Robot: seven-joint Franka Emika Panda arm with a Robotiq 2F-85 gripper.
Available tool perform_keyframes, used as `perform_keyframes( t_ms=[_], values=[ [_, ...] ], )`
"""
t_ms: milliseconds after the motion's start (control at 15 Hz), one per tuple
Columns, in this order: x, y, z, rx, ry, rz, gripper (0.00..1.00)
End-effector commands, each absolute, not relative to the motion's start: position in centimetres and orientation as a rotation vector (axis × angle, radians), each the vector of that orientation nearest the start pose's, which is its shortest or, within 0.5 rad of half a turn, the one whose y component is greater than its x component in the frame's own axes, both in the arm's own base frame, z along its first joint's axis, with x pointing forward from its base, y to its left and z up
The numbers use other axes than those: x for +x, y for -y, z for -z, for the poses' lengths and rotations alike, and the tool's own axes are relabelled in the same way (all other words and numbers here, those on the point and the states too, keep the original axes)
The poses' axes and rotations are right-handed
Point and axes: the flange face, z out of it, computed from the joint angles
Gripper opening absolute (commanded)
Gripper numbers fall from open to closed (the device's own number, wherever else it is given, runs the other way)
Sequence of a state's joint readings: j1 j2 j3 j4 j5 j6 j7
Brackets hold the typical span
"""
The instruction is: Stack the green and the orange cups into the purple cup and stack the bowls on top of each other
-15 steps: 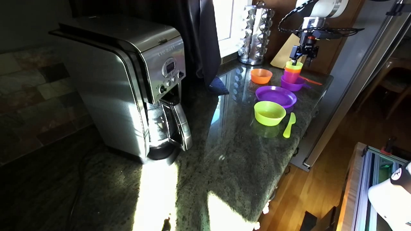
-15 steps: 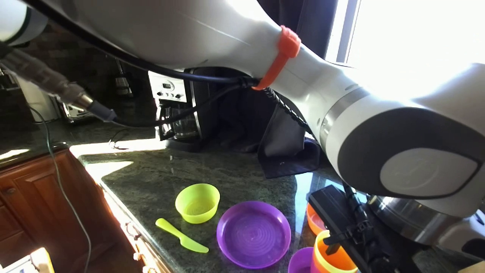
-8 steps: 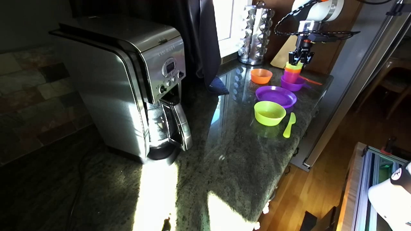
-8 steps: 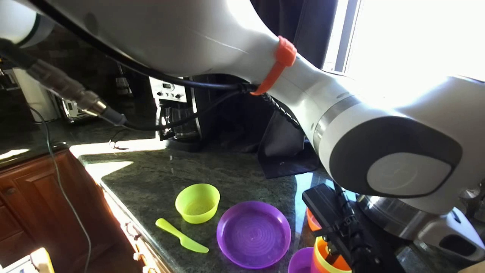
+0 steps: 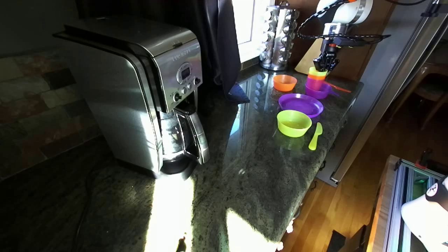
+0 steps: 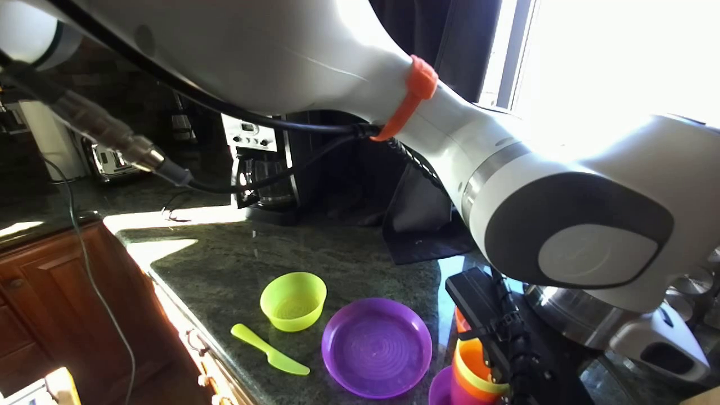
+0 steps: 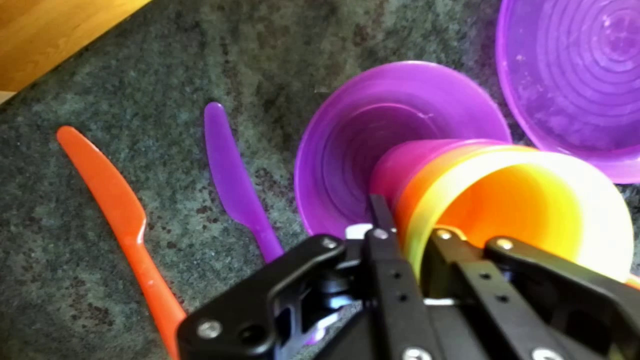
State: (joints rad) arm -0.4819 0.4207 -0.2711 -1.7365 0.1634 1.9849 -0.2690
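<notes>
Your cups (image 7: 510, 200) may tip – held at one side only
Nearly closed, your claw (image 7: 412, 222) pinches their wall; the nested three sit in the purple bowl (image 7: 340, 150). If you lift quickly, they may swing and drag it.

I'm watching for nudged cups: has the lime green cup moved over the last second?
Yes: in an exterior view, the lime green cup has shifted slightly left in the picture, toward the chrome spice rack.

Cuisinart lettering (image 5: 181, 55) on coffee maker (image 5: 136, 101)
</notes>
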Motion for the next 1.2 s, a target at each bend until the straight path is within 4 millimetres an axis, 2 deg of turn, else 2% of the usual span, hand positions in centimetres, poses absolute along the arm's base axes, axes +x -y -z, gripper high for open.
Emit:
perform_keyframes(
  t_ms=[0,133,333,467,667,867,1133],
  values=[
    [47.4,41.4,-35.3,-2.931,-0.852,-0.141,0.02],
    [46.8,41.3,-37.3,-2.946,-0.845,-0.114,0.02],
    [46.6,40.4,-41.4,-2.964,-0.823,-0.034,0.02],
    [47.1,38.9,-43.9,-2.979,-0.781,0.005,0.02],
    [49.0,34.9,-46.3,-2.991,-0.664,0.031,0.02],
    [51.9,29.8,-46.3,-3.008,-0.53,0.027,0.02],
    [55.9,22.4,-43.6,-3.033,-0.39,-0.033,0.02]
  ],
)
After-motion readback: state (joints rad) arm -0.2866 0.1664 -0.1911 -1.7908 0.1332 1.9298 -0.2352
